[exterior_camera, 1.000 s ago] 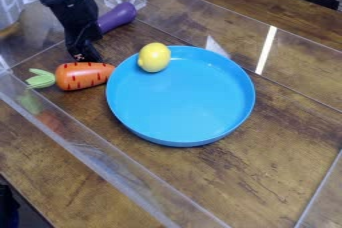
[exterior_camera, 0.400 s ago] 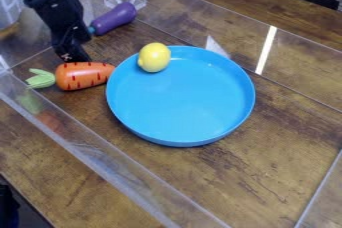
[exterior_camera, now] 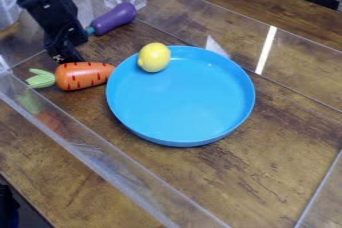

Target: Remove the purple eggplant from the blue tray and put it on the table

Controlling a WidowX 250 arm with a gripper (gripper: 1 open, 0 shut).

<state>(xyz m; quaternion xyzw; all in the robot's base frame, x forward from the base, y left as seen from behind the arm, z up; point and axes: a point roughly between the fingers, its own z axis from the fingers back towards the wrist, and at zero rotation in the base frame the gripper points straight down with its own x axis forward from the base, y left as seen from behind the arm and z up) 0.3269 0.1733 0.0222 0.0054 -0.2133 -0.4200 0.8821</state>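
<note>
In the camera view, the black gripper (exterior_camera: 72,48) is hanging near the orange carrot (exterior_camera: 84,75); its jaws are standing open, released. The purple eggplant (exterior_camera: 114,17) is lying on the table (exterior_camera: 201,180), outside the blue tray (exterior_camera: 181,96) (its stem end is pointing down-left, I see). The yellow lemon (exterior_camera: 154,57) is resting at the tray's upper-left rim.
</note>
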